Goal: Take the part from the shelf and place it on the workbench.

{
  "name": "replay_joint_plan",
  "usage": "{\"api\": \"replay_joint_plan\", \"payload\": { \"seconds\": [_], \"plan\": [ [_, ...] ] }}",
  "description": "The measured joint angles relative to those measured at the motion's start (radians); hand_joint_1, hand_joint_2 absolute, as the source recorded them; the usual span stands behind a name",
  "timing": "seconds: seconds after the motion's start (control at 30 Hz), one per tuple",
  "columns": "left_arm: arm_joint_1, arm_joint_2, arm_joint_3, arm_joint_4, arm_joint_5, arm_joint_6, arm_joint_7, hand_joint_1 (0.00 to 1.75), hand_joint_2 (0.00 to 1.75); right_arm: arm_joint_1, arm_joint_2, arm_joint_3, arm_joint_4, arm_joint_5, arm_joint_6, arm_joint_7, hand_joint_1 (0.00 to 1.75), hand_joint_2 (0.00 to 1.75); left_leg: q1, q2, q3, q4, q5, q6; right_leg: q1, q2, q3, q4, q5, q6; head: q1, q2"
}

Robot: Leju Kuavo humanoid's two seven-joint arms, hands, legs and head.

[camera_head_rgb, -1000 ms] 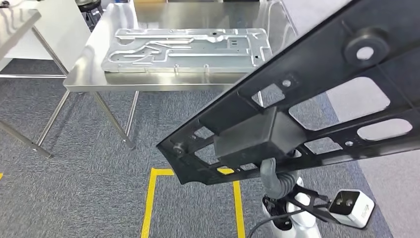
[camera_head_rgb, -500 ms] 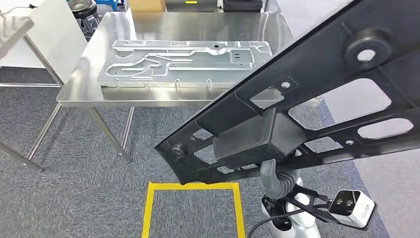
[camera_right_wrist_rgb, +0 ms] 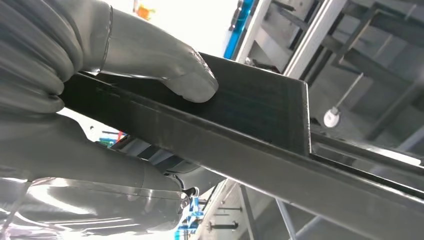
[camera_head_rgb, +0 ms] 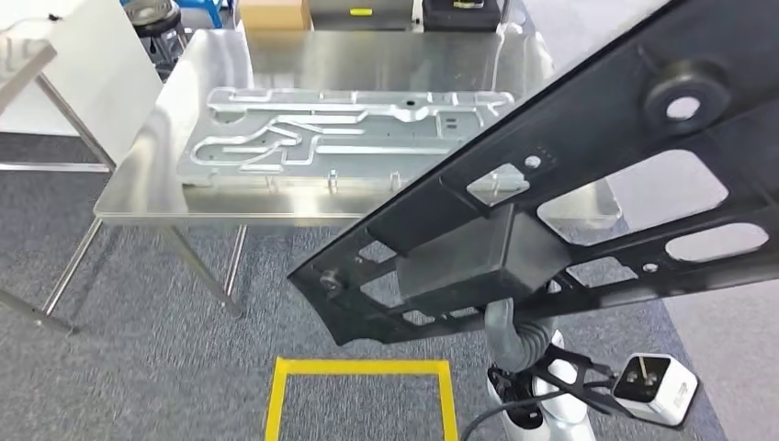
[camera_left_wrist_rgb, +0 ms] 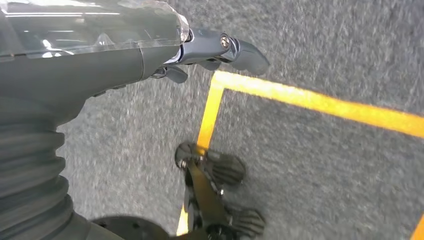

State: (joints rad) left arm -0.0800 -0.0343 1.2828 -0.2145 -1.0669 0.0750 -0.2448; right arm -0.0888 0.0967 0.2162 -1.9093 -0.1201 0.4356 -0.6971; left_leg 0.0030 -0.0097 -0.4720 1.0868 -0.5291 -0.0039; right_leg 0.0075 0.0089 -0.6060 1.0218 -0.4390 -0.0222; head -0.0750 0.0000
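Note:
A long black part (camera_head_rgb: 588, 184) with cut-out openings and a boxy block underneath slants across the right of the head view, carried above the carpet. My right hand (camera_right_wrist_rgb: 150, 60) grips it, thumb pressed on one face and fingers wrapped under its edge. From the head, the part covers that hand and the ribbed wrist (camera_head_rgb: 514, 335) shows below it. The steel workbench (camera_head_rgb: 230, 213) stands ahead, its near right corner behind the part. My left hand (camera_left_wrist_rgb: 220, 47) hangs over the floor with nothing in it.
A machined silver plate (camera_head_rgb: 340, 129) lies on the workbench. Another steel table (camera_head_rgb: 28, 55) and a white panel (camera_head_rgb: 101, 55) stand at the left. A cardboard box (camera_head_rgb: 271, 13) and a stool (camera_head_rgb: 152, 14) are beyond the bench. Yellow tape (camera_head_rgb: 358, 367) marks the carpet.
The whole picture has shifted: the workbench and yellow tape sit lower and nearer, so the camera has moved forward. The black part keeps its place in my right hand.

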Motion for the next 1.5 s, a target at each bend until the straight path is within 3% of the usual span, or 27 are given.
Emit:
{"api": "replay_joint_plan", "payload": {
  "seconds": [0.07,0.13,0.2,0.23,0.27,0.37,0.4,0.47,0.5,0.57,0.6,0.67,0.73,0.77,0.87,0.9,0.93,1.0,1.07,1.1,1.17,1.2,1.23,1.27,1.33,1.4,1.5],
  "plan": [
    [-0.002,0.0,0.0,0.0,0.0,0.0,0.0,0.0,1.75,0.001,0.005,-0.001,-0.002,-0.001,0.004,0.0,1.75,1.75,0.001,0.002,-0.062,0.102,0.001,-0.008,-0.006,-0.002,0.035,-0.015,-0.015,-0.006,0.0,0.0],
    [-0.001,-0.001,0.001,0.0,0.001,0.0,0.0,0.0,1.75,0.002,0.007,-0.001,-0.002,-0.003,0.008,0.0,1.75,1.75,0.005,0.002,-0.143,0.195,-0.056,-0.015,-0.009,-0.001,0.063,-0.019,-0.037,-0.008,0.0,0.0],
    [0.003,0.0,0.003,0.0,0.001,0.001,0.0,0.0,1.75,0.004,0.008,-0.002,-0.002,-0.004,0.011,0.0,1.75,1.75,0.008,0.003,-0.201,0.214,-0.115,-0.022,-0.011,0.002,0.093,-0.019,-0.064,-0.005,0.0,0.0],
    [0.004,0.0,0.004,0.0,0.001,0.001,0.0,0.0,1.75,0.005,0.009,-0.002,-0.002,-0.004,0.013,0.0,1.75,1.75,0.009,0.003,-0.213,0.187,-0.116,-0.023,-0.013,0.004,0.111,-0.019,-0.078,-0.003,0.0,0.0],
    [0.006,0.0,0.005,0.0,0.001,0.001,0.0,0.0,1.75,0.006,0.01,-0.003,-0.002,-0.006,0.014,0.0,1.75,1.75,0.011,0.003,-0.216,0.137,-0.083,-0.023,-0.014,0.006,0.129,-0.019,-0.093,0.001,0.0,0.0],
    [0.014,-0.001,0.01,0.0,0.001,0.003,0.0,0.0,1.75,0.008,0.014,-0.004,0.001,-0.02,0.03,0.0,1.75,1.75,0.011,-0.006,-0.212,-0.014,0.11,-0.017,-0.015,0.016,0.171,-0.019,-0.14,0.017,0.0,0.0],
    [0.016,-0.001,0.011,0.0,0.001,0.004,0.0,0.0,1.75,0.009,0.016,-0.005,0.001,-0.026,0.039,0.0,1.75,1.75,0.009,-0.007,-0.208,-0.032,0.14,-0.011,-0.016,0.02,0.181,-0.019,-0.149,0.024,0.0,0.0],
    [0.014,-0.001,0.012,0.0,0.002,0.005,-0.001,0.0,1.75,0.009,0.021,-0.012,0.0,-0.036,0.058,0.0,1.75,1.75,0.007,-0.001,-0.191,-0.036,0.125,0.005,-0.016,0.024,0.185,-0.002,-0.146,0.037,0.0,0.0],
    [0.012,-0.002,0.013,0.0,0.002,0.006,-0.003,0.0,1.75,0.009,0.023,-0.016,-0.002,-0.039,0.065,0.0,1.75,1.75,0.008,0.001,-0.178,-0.041,0.116,0.013,-0.017,0.021,0.172,0.031,-0.131,0.042,-0.001,0.0],
    [0.008,-0.003,0.014,0.0,0.002,0.006,-0.008,0.0,1.75,0.008,0.027,-0.027,-0.003,-0.042,0.076,0.0,1.75,1.75,0.01,0.005,-0.147,-0.05,0.097,0.024,-0.018,0.009,0.102,0.145,-0.116,0.048,0.0,0.0],
    [0.008,-0.003,0.015,0.0,0.002,0.006,-0.009,0.0,1.75,0.009,0.028,-0.032,-0.003,-0.042,0.079,0.0,1.75,1.75,0.01,0.007,-0.132,-0.052,0.085,0.027,-0.018,0.004,0.054,0.206,-0.127,0.05,0.0,0.0],
    [0.008,-0.003,0.016,0.0,0.003,0.005,-0.011,0.0,1.75,0.014,0.031,-0.039,-0.004,-0.037,0.079,0.0,1.75,1.75,0.009,0.011,-0.099,-0.054,0.057,0.03,-0.018,0.0,-0.034,0.278,-0.191,0.054,0.0,0.0],
    [0.009,-0.003,0.017,0.0,0.006,0.004,-0.012,0.0,1.75,0.02,0.033,-0.044,-0.01,-0.028,0.065,0.0,1.75,1.75,0.008,0.011,-0.058,-0.054,0.024,0.029,-0.016,-0.001,-0.084,0.259,-0.23,0.051,0.0,0.0],
    [0.009,-0.003,0.018,0.0,0.008,0.003,-0.012,0.0,1.75,0.023,0.034,-0.046,-0.016,-0.025,0.057,0.0,1.75,1.75,0.006,0.011,-0.035,-0.055,0.007,0.029,-0.013,-0.002,-0.093,0.217,-0.211,0.045,0.0,0.0],
    [0.01,-0.007,0.018,0.001,0.007,-0.001,-0.014,0.0,1.75,0.029,0.035,-0.049,-0.036,-0.018,0.026,0.0,1.75,1.75,0.002,0.01,0.02,-0.058,-0.043,0.022,0.004,-0.007,-0.092,0.071,-0.011,0.016,0.0,0.0],
    [0.01,-0.009,0.018,0.001,0.005,-0.002,-0.015,0.0,1.75,0.028,0.036,-0.052,-0.043,-0.013,0.015,0.0,1.75,1.75,0.002,0.01,0.036,-0.062,-0.054,0.017,0.008,-0.007,-0.087,0.05,0.034,0.009,0.001,0.0],
    [0.008,-0.01,0.018,0.001,0.003,-0.002,-0.016,0.0,1.75,0.024,0.039,-0.058,-0.05,-0.008,0.005,0.0,1.75,1.75,0.0,0.01,0.049,-0.062,-0.055,0.011,0.01,-0.005,-0.08,0.045,0.044,0.005,0.001,0.0],
    [0.004,-0.008,0.018,0.001,0.0,-0.001,-0.017,0.0,1.75,0.003,0.046,-0.079,-0.067,0.01,-0.014,0.0,1.75,1.75,-0.002,0.011,0.048,-0.035,-0.032,-0.002,0.005,-0.002,-0.05,0.025,0.036,-0.002,0.002,0.0],
    [-0.001,-0.008,0.018,0.001,0.001,-0.003,-0.021,0.0,1.75,-0.027,0.05,-0.102,-0.077,0.048,-0.058,0.0,1.75,1.75,0.0,0.011,-0.006,0.059,-0.009,-0.012,-0.002,0.0,-0.012,-0.007,0.03,-0.01,0.002,0.0],
    [-0.002,-0.007,0.018,0.0,0.001,-0.005,-0.024,0.0,1.75,-0.045,0.048,-0.11,-0.077,0.081,-0.107,0.0,1.75,1.75,0.002,0.011,-0.045,0.115,-0.02,-0.016,-0.004,0.002,0.005,-0.019,0.025,-0.012,0.002,0.0],
    [-0.002,-0.007,0.018,0.0,-0.001,-0.012,-0.028,0.0,1.75,-0.086,0.036,-0.117,-0.072,0.163,-0.246,0.0,1.75,1.75,0.007,0.011,-0.123,0.189,-0.085,-0.027,-0.009,0.007,0.03,-0.03,0.008,-0.014,0.002,0.0],
    [-0.001,-0.006,0.018,0.0,-0.002,-0.015,-0.029,0.0,1.75,-0.109,0.025,-0.117,-0.066,0.208,-0.32,0.001,1.75,1.75,0.01,0.011,-0.15,0.194,-0.115,-0.031,-0.01,0.01,0.042,-0.03,-0.001,-0.013,0.002,0.0],
    [-0.001,-0.005,0.018,0.0,-0.005,-0.017,-0.029,0.0,1.75,-0.133,0.012,-0.118,-0.054,0.261,-0.391,0.003,1.75,1.75,0.012,0.011,-0.166,0.175,-0.121,-0.034,-0.012,0.013,0.055,-0.03,-0.012,-0.01,0.002,0.0],
    [-0.001,-0.003,0.018,0.0,-0.006,-0.019,-0.029,0.0,1.75,-0.16,-0.001,-0.118,-0.038,0.321,-0.456,0.013,1.75,1.75,0.015,0.011,-0.171,0.133,-0.095,-0.036,-0.014,0.015,0.068,-0.029,-0.024,-0.006,0.002,0.0],
    [-0.001,-0.001,0.018,0.0,-0.01,-0.021,-0.03,0.0,1.75,-0.222,-0.029,-0.119,0.005,0.443,-0.557,0.05,1.75,1.75,0.021,0.012,-0.168,0.013,0.03,-0.037,-0.017,0.019,0.091,-0.02,-0.048,0.004,0.002,0.0],
    [-0.004,-0.001,0.018,0.0,-0.011,-0.024,-0.032,0.0,1.75,-0.287,-0.052,-0.116,0.054,0.529,-0.604,0.105,1.75,1.75,0.019,0.013,-0.166,-0.052,0.116,-0.023,-0.016,0.023,0.096,-0.011,-0.066,0.018,0.002,0.0],
    [-0.011,-0.001,0.017,0.0,-0.013,-0.029,-0.038,0.0,1.75,-0.413,-0.084,-0.09,0.153,0.69,-0.631,0.24,1.75,1.75,0.014,0.013,-0.172,-0.056,0.13,0.0,-0.018,0.023,0.089,-0.006,-0.079,0.036,0.002,0.0]
  ]
}}
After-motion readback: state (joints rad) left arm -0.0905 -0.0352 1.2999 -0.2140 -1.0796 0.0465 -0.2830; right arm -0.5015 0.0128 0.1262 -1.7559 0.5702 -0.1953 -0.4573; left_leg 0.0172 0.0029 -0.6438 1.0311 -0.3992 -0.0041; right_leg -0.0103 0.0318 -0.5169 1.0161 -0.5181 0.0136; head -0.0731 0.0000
